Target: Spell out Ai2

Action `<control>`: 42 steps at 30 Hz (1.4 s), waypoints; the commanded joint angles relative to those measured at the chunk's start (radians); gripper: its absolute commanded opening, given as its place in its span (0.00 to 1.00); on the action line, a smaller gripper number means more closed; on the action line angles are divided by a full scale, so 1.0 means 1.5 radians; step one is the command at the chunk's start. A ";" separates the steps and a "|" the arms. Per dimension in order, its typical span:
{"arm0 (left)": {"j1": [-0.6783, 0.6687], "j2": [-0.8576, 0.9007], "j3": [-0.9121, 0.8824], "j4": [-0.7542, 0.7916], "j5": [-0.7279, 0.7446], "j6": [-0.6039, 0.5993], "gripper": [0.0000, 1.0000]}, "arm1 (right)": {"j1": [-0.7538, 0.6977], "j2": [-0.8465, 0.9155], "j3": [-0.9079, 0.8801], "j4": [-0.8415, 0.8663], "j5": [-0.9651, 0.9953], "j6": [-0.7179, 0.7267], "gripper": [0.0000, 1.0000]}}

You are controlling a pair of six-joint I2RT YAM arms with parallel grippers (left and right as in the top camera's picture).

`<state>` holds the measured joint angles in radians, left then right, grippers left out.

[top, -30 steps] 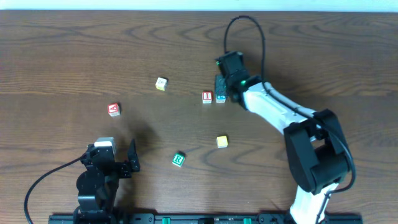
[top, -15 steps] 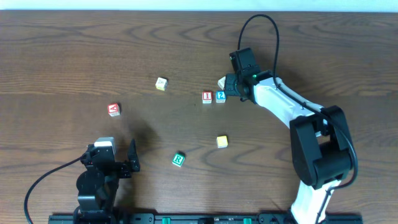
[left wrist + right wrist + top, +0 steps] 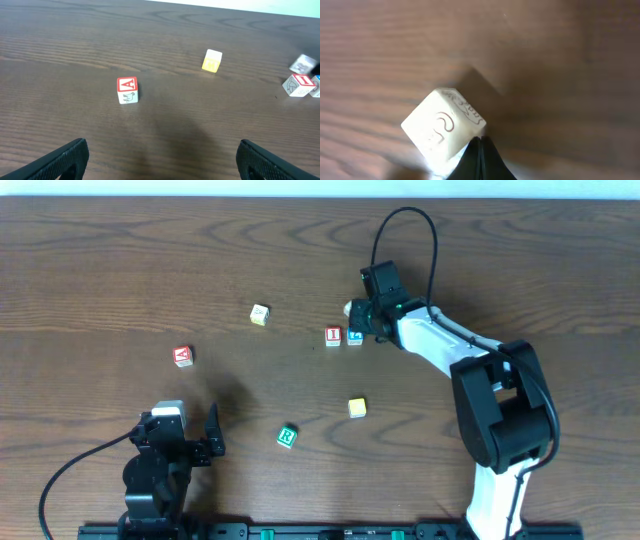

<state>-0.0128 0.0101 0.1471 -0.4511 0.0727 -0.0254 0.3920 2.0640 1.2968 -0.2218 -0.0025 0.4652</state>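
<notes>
The red A block (image 3: 182, 355) lies at the left, also in the left wrist view (image 3: 127, 90). The red I block (image 3: 333, 336) and the blue 2 block (image 3: 355, 336) sit side by side at the middle; the I block also shows in the left wrist view (image 3: 299, 84). My right gripper (image 3: 363, 316) is shut and empty just behind the 2 block, its closed tips (image 3: 480, 142) touching a tilted cream block (image 3: 442, 127), which also shows from above (image 3: 350, 308). My left gripper (image 3: 162, 160) is open and empty near the front edge (image 3: 190, 442).
A cream-yellow block (image 3: 260, 314) lies behind the middle, also in the left wrist view (image 3: 212, 61). A yellow block (image 3: 357, 408) and a green R block (image 3: 287, 436) lie nearer the front. The right arm's black cable (image 3: 400, 225) loops over the far side.
My right gripper swung right off the I and 2 blocks, uncovering a cream block, then came back left against it. The left arm has not moved.
</notes>
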 commanded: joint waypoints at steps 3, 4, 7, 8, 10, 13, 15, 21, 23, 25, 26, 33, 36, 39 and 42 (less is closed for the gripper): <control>0.004 -0.004 -0.011 -0.003 0.002 0.002 0.96 | 0.010 0.000 0.011 0.069 -0.006 0.007 0.16; 0.004 -0.004 -0.011 -0.003 0.002 0.002 0.95 | 0.010 0.000 0.011 0.073 -0.007 0.007 0.14; 0.004 -0.004 -0.011 -0.003 0.002 0.002 0.95 | 0.008 0.000 0.011 0.073 -0.006 0.011 0.09; 0.004 -0.004 -0.011 -0.003 0.002 0.002 0.95 | 0.008 0.000 0.011 0.073 -0.006 0.011 0.07; 0.004 -0.004 -0.011 -0.003 0.002 0.002 0.95 | 0.005 -0.004 0.017 0.063 -0.007 0.011 0.01; 0.004 -0.004 -0.011 -0.003 0.002 0.002 0.96 | 0.001 -0.020 0.039 0.017 -0.007 0.009 0.01; 0.004 -0.004 -0.011 -0.003 0.002 0.002 0.95 | -0.004 -0.053 0.080 -0.069 -0.006 -0.028 0.01; 0.004 -0.004 -0.011 -0.003 0.002 0.002 0.95 | -0.003 -0.166 0.147 -0.269 -0.006 -0.092 0.01; 0.004 -0.004 -0.011 -0.003 0.002 0.002 0.95 | -0.003 -0.223 0.147 -0.326 -0.007 -0.092 0.01; 0.004 -0.004 -0.011 -0.003 0.002 0.002 0.95 | -0.001 -0.275 0.147 -0.378 -0.007 -0.091 0.01; 0.004 -0.004 -0.011 -0.003 0.002 0.002 0.95 | 0.002 -0.303 0.146 -0.405 -0.006 -0.092 0.01; 0.004 -0.004 -0.011 -0.003 0.002 0.002 0.95 | 0.068 -0.547 0.065 -0.526 0.114 -0.061 0.02; 0.004 -0.004 -0.011 -0.003 0.002 0.002 0.95 | 0.117 -0.666 -0.004 -0.553 0.151 -0.038 0.01; 0.004 -0.004 -0.011 -0.003 0.002 0.002 0.95 | 0.149 -0.772 -0.064 -0.594 0.151 0.004 0.01; 0.004 -0.004 -0.011 -0.003 0.002 0.002 0.95 | 0.154 -0.864 -0.099 -0.641 0.110 0.024 0.95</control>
<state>-0.0132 0.0101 0.1471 -0.4511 0.0727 -0.0254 0.6067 0.8207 1.1782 -1.1660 0.1764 0.4545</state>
